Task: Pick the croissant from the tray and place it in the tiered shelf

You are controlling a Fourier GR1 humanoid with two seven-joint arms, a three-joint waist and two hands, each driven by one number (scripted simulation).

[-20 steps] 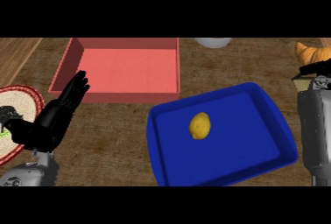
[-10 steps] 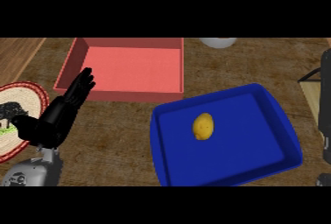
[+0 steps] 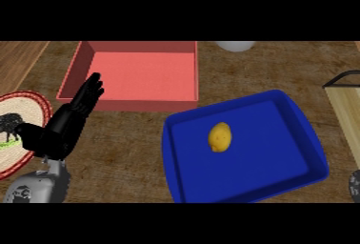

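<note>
Brown wood-grain counter (image 3: 134,128). Far left, a round red-rimmed plate (image 3: 28,109) sits directly left of the left hand (image 3: 67,124), partly under its wrist. That hand is open, fingers straight, holding nothing, tips at the near-left corner of a red box (image 3: 126,102) that extends right of and beyond them. A lemon (image 3: 220,137) lies mid blue tray (image 3: 260,157), well right of the hand and apart from it. A white round object (image 3: 235,45) is at the top edge. The wooden tiered shelf (image 3: 348,109) is farthest right. Right hand isn't showing.
</note>
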